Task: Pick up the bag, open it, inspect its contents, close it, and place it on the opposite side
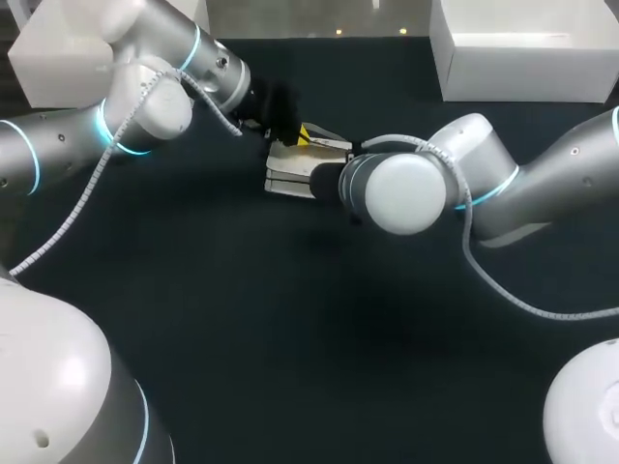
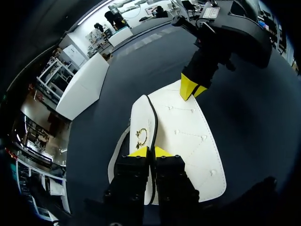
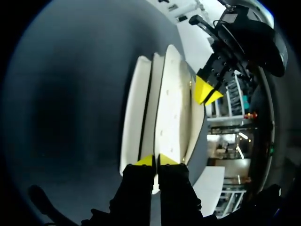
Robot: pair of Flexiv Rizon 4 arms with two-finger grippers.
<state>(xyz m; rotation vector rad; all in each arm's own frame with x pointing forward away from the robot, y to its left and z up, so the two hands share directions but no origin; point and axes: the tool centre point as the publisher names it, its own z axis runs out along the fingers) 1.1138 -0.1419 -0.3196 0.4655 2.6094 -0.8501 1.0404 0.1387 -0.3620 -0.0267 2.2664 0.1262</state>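
Entering from the upper left of the head view, the left end effector [image 2: 150, 151] is pinched narrow on a thin edge of the white bag [image 1: 295, 166], with the black cord [image 2: 153, 123] running in between its fingertips. So slim a bite could slide off, or catch only cord, once the flap is pulled. The bag sits in the upper middle of that frame over the dark table [image 1: 242, 319]; whether it rests there I cannot tell. From the right, the right end effector [image 3: 154, 160] is likewise narrowed onto the bag's opposite edge. An uneven pull may twist the bag free, or the two may knock together.
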